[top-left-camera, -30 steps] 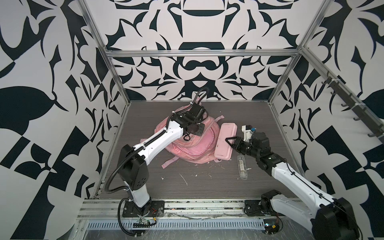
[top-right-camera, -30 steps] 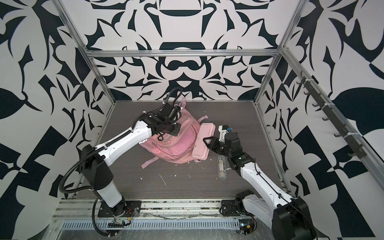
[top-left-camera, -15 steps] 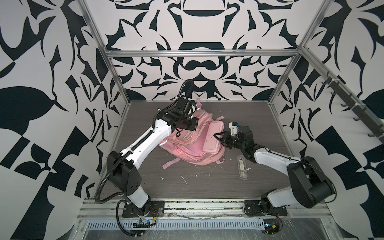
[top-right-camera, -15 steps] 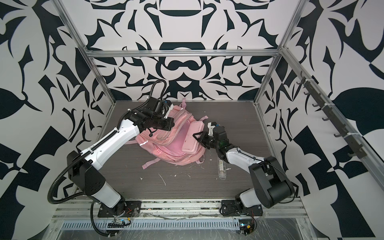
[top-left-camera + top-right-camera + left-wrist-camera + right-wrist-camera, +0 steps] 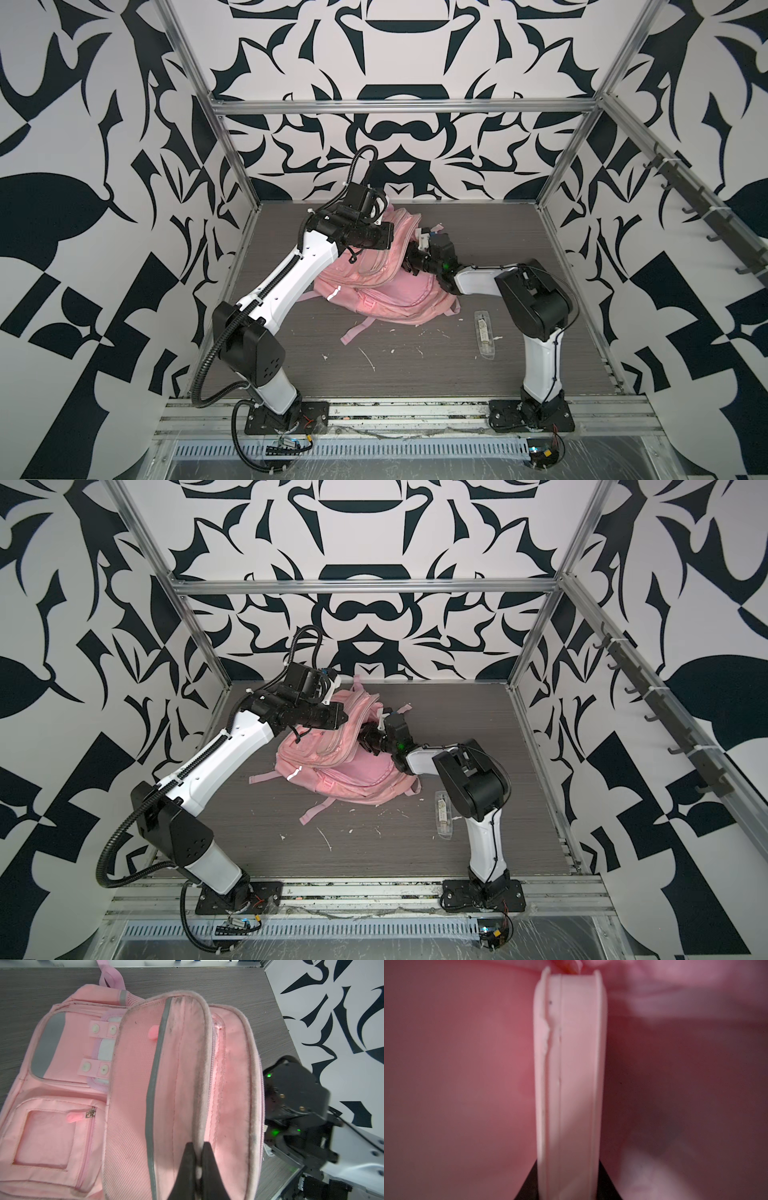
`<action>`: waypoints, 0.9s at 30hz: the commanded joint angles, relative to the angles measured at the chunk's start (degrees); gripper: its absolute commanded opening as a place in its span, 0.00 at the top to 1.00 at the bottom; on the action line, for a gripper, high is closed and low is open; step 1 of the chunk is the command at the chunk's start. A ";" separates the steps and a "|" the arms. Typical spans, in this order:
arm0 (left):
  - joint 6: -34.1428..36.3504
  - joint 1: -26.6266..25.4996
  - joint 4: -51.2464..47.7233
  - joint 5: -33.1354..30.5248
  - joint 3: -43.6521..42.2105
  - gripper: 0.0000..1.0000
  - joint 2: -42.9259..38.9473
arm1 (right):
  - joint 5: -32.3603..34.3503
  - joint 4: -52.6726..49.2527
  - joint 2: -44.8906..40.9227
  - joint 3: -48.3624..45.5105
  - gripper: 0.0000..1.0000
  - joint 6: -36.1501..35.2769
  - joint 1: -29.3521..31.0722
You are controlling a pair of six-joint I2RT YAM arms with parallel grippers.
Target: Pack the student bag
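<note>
Your student bag [image 5: 386,286], a large pink fabric backpack with silver reflective strips, lies at the middle-back of the grey wood-grain table [image 5: 415,374], between the two arms in both top views, with pink straps trailing toward the front. Your left gripper [image 5: 197,1159] is clenched on the pale piped rim of the bag's top flap, holding that flap raised off the body. Your right gripper [image 5: 568,1185] grasps a flat pale-pink oblong pencil case [image 5: 571,1074] by one end, edge-on to the wrist camera, with blurred pink lining on both sides. In both top views that gripper's tip is hidden inside the bag's opening. A clear plastic oblong sleeve [image 5: 484,332] lies flat on the table just beside the right arm, apart from the bag.
</note>
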 commanded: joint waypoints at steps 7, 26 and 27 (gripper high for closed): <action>-1.94 0.87 5.16 5.33 2.91 1.00 -0.34 | 0.33 -1.77 3.54 11.33 0.54 0.26 4.53; -4.08 2.09 7.94 7.56 2.06 1.00 3.26 | 9.57 -35.26 -19.82 -3.50 0.16 -24.79 -0.54; -4.35 2.00 8.11 7.70 2.21 1.00 3.81 | 11.67 -37.55 -21.71 -4.33 0.15 -26.71 -0.54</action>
